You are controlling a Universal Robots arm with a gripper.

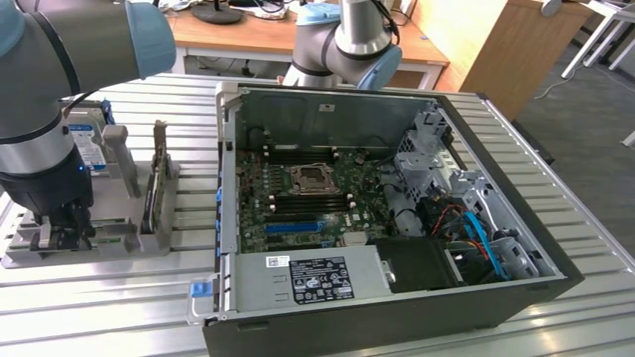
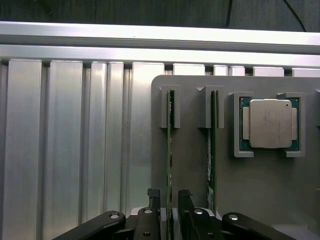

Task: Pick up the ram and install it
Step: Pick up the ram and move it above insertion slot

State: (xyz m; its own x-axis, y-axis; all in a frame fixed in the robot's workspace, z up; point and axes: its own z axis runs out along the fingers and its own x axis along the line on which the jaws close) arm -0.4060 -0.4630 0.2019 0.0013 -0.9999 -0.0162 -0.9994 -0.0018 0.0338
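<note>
Two ram sticks stand on edge in slots of a grey holder plate [image 2: 190, 165]. In the wrist view my gripper [image 2: 169, 200] straddles one ram stick [image 2: 170, 150], with one dark finger [image 2: 153, 197] on each side of its green edge and a narrow gap left on both sides. The second ram stick [image 2: 212, 150] stands parallel in the neighbouring slot. In the exterior view the gripper [image 1: 59, 234] is lowered onto the holder [image 1: 119, 249] at the exterior view's left, beside the open computer case [image 1: 397, 223] with its motherboard [image 1: 308, 201].
A processor chip [image 2: 270, 130] lies in a pocket of the holder beside the second stick. A taller expansion card [image 1: 156, 182] and a hard drive [image 1: 89, 145] stand upright on the holder. The ribbed aluminium table [image 1: 100, 312] carries everything. Cables and drive cages [image 1: 466, 216] crowd the case's right side.
</note>
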